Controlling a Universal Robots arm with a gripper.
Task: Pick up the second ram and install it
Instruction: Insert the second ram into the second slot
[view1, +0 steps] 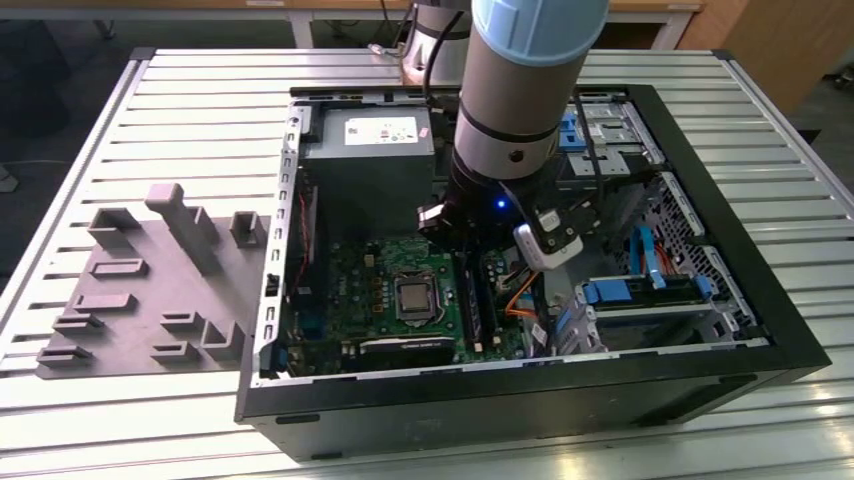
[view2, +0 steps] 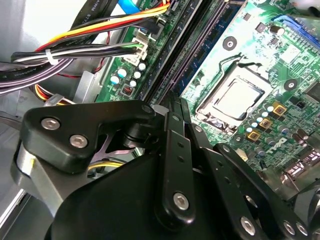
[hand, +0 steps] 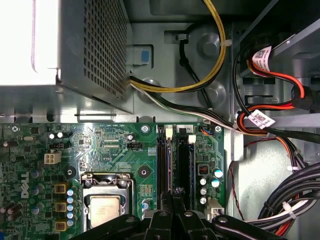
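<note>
The second ram (hand: 170, 160) is a thin dark-blue stick standing on edge in the black memory slots (hand: 184, 160) of the green motherboard (hand: 100, 145). In the first wrist view it runs from near the power supply back under my gripper (hand: 173, 194). The fingers (view2: 172, 115) are drawn together on the stick's top edge, low over the slots (view2: 197, 40). In the exterior view the arm (view1: 514, 110) reaches down into the open computer case (view1: 534, 400), and its wrist hides the gripper above the slots (view1: 477, 300).
The grey power supply (view1: 367, 160) sits just past the slots' far end, and the processor socket (hand: 105, 205) lies beside them. Bundled cables (hand: 260, 125) crowd the other side near the drive cage (view1: 641, 290). The grey holder tray (view1: 147, 290) rests on the table at the exterior view's left.
</note>
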